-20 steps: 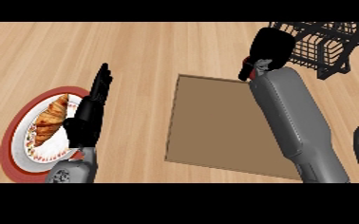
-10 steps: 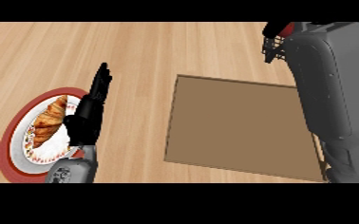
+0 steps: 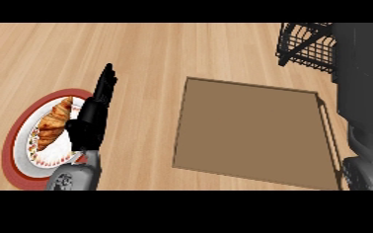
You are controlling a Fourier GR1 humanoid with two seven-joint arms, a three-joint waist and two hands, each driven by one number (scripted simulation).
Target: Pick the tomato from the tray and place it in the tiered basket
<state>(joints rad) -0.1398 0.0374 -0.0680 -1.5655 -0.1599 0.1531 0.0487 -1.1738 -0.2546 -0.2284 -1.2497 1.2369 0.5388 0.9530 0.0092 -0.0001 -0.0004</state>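
No tomato shows anywhere I can see; it may sit behind my right forearm (image 3: 355, 79), which rises as a dark grey mass along the 3 o'clock edge of the head view, but I cannot tell. My right hand itself is out of sight, so I cannot say whether it is open, closed, or holding anything.

At 1 o'clock, the tiered basket (image 3: 302, 47) shows as black wire mesh, partly covered by that forearm. Below it, from centre toward 4 o'clock, lies the tray (image 3: 251, 133), a flat brown rectangle with a raised rim on its right side; its visible surface is bare.

Across at 8 o'clock, my left hand (image 3: 93, 116) rests with fingers straight and pointing up toward 12, holding nothing. Just beside it, at 9 o'clock, a croissant (image 3: 55, 123) lies on a plate (image 3: 22, 153) with a red rim, on the wooden counter (image 3: 160, 54).
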